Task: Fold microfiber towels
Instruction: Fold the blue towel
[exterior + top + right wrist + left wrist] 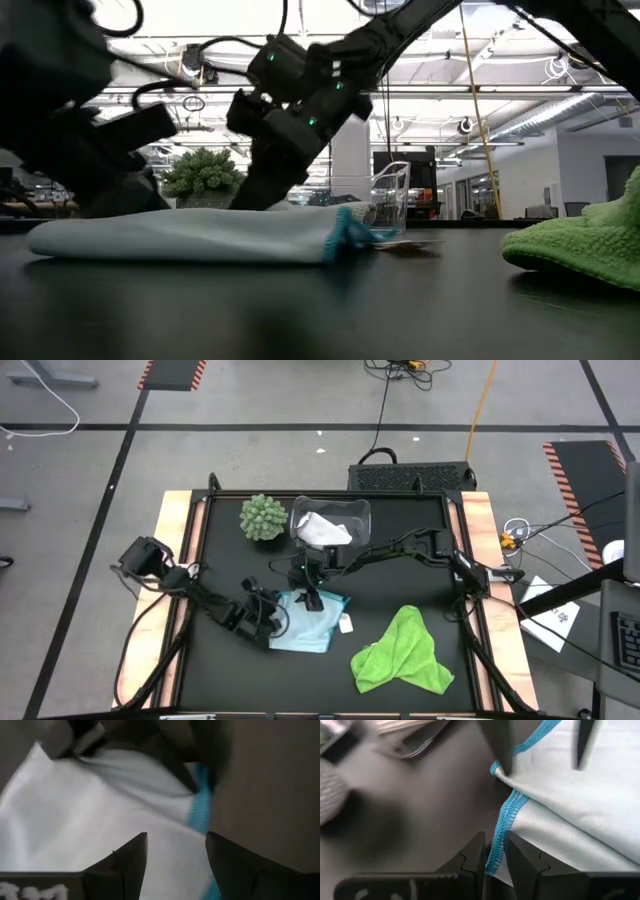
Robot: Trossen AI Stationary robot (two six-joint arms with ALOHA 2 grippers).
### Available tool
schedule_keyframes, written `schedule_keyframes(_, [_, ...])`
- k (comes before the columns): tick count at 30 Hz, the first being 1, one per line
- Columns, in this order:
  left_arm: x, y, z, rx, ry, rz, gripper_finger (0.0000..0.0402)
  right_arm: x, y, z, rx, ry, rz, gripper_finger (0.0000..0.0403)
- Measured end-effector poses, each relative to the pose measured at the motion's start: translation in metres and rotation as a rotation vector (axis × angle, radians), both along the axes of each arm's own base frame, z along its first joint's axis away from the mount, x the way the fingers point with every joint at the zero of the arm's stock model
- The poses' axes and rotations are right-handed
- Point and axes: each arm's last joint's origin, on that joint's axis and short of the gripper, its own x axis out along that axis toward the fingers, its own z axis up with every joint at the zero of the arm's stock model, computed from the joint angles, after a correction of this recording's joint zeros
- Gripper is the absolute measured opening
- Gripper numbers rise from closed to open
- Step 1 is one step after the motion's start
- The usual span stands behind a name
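The light blue towel (312, 628) lies folded on the black table, its small white tag (346, 623) at its right edge. My left gripper (272, 618) is at the towel's left edge, shut on it. Over the towel's far part my right gripper (313, 603) slants down, open. The lime green towel (405, 655) lies crumpled at the near right. The white towel (325, 530) rests in the clear bin (357, 510). My left gripper pinches the towel's blue stitched edge (499, 836) between its two fingers, coming from the table's left and slanting down; the edge runs along the narrow gap. The towel stays lying on the table. My right gripper stands with open fingers on the towel's upper layer, one fingertip (503, 766) at that layer's corner (496, 769), slanting down from the far right.
A round green spiky plant (262, 518) stands at the far left of the table, beside the bin. Bare black table shows along the near edge and between the two towels.
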Motion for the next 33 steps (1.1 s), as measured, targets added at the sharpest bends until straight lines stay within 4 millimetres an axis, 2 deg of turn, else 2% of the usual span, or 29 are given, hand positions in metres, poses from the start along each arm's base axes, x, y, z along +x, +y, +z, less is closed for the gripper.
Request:
schedule_keyframes(5, [0.007,0.003,0.001,-0.038,-0.011,-0.013,0.0081,-0.011,0.011,0.025,-0.166,0.008,0.072,0.0192])
schedule_keyframes(9, [0.007,0.003,0.001,-0.034,-0.005,-0.012,0.0081,-0.018,0.014,0.023,-0.207,0.072,0.115,0.0192])
schedule_keyframes(16, [0.006,0.003,0.001,-0.024,0.005,-0.022,0.0081,-0.019,0.001,0.022,-0.283,0.097,0.029,0.0192])
schedule_keyframes(23, [0.006,0.003,0.001,-0.017,0.012,-0.028,0.0081,-0.018,-0.008,0.022,-0.255,0.083,0.023,0.0192])
schedule_keyframes(27, [0.006,0.003,0.001,-0.018,0.012,-0.028,0.0081,-0.02,-0.011,0.02,-0.127,0.08,0.044,0.0192])
schedule_keyframes(33, [0.006,0.003,0.001,-0.014,0.015,-0.034,0.0081,-0.027,-0.018,0.001,-0.097,0.1,0.023,0.0192])
